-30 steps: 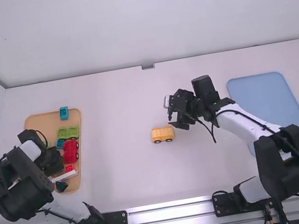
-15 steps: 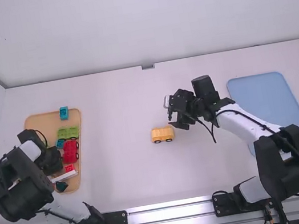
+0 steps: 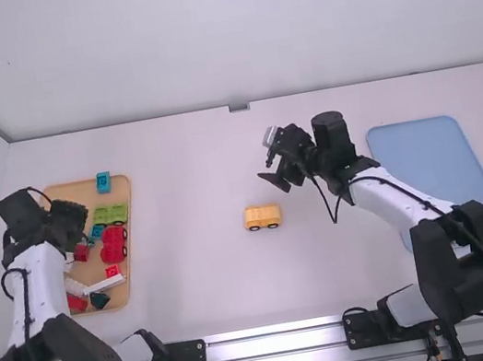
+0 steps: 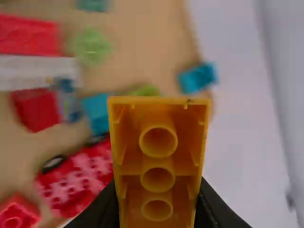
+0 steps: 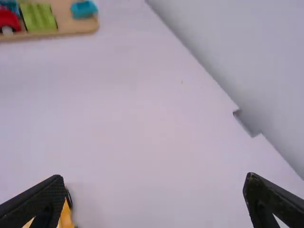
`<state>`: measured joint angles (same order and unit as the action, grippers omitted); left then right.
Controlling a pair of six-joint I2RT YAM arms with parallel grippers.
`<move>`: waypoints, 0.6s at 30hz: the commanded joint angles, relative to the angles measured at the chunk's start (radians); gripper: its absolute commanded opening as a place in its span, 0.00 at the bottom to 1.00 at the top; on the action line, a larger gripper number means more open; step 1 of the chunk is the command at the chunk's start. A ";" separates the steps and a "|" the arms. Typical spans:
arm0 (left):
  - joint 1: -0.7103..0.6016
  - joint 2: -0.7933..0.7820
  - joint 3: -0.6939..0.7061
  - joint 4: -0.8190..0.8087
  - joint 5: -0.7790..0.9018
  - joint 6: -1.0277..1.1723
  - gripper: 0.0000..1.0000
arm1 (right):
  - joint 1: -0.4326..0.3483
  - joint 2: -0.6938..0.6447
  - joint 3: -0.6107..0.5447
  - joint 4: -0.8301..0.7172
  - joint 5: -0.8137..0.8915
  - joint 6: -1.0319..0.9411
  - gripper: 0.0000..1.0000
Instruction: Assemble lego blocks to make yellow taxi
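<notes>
White tabletop [image 3: 205,290], pale walls behind and at the sides. Wooden tray [image 3: 61,193] on the left, blue tray [image 3: 429,157] on the right.

Yellow wheeled block [image 3: 262,216]: on the open table between the 2 trays, nearer the arms' side than the back wall. Long axis runs side to side, left to right across the high view. 2 dark wheels show along the side facing the arm bases. Which end is the front, cannot tell.

Left gripper [image 3: 69,222] over the wooden tray. In the left wrist view it is closed on a yellow block [image 4: 158,156], a finger against each side. Hollow underside faces the wrist camera, 3 round tubes in a row; long axis follows that row, running outward along the reach of the fingers.

Right gripper [image 3: 272,175] above the table, just beyond the wheeled block and slightly to its right, fingers spread wide, nothing between them.

Wooden tray, far end to near: turquoise block [image 3: 103,182] at the rim, green block [image 3: 109,214], red wheeled block [image 3: 113,244] with its long axis running roughly away from the arm bases, small red block [image 3: 112,270], white block [image 3: 103,284] lying nearly crosswise, dark green block [image 3: 100,300].
</notes>
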<state>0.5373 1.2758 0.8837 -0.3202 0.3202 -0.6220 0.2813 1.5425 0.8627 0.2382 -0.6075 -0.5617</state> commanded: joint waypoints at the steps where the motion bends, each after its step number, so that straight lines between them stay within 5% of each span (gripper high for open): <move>1: -0.080 -0.017 -0.002 0.025 0.277 0.277 0.14 | -0.015 0.005 0.014 0.058 -0.113 0.177 0.99; 6: -0.260 0.016 -0.008 0.139 0.541 0.488 0.09 | -0.059 0.119 0.039 0.290 -0.294 0.435 0.99; 13: -0.502 0.181 -0.008 0.369 0.811 0.702 0.10 | -0.103 0.344 0.172 0.641 -0.837 0.765 0.99; 18: -0.568 0.317 -0.008 0.587 0.930 0.673 0.10 | -0.083 0.445 0.280 0.724 -0.952 0.933 1.00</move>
<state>-0.0170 1.5505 0.8825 0.2329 1.1114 0.0189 0.1841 1.9598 1.0908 0.9524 -1.4025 0.2127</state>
